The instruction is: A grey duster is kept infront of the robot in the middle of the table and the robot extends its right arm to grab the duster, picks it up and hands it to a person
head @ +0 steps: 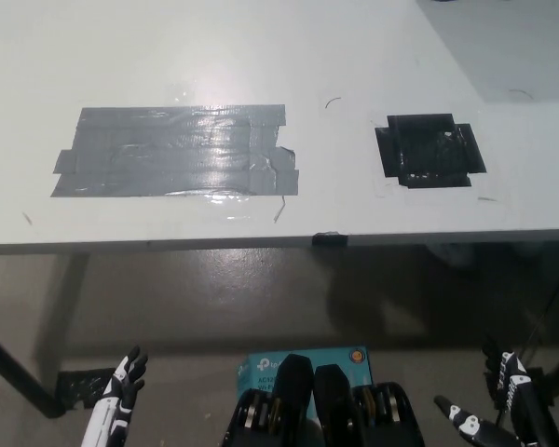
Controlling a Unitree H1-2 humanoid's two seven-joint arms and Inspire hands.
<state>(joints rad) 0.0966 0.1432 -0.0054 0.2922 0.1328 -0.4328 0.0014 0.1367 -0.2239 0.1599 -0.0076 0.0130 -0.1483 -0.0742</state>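
Observation:
No grey duster shows anywhere in the head view. The white table (pixel 261 56) carries only a large patch of grey tape (pixel 172 151) and a smaller patch of black tape (pixel 430 150). My black right hand (pixel 503 410) hangs low at the bottom right, below the table's front edge, open with its fingers spread and nothing in it. At the bottom left my white left hand (pixel 119 400) rests, also open and empty.
The table's front edge (pixel 261 242) runs across the middle of the picture, with a small black clip (pixel 330 239) on it. A black table leg (pixel 19 377) stands at the left. A teal box (pixel 303 363) lies on the grey floor below.

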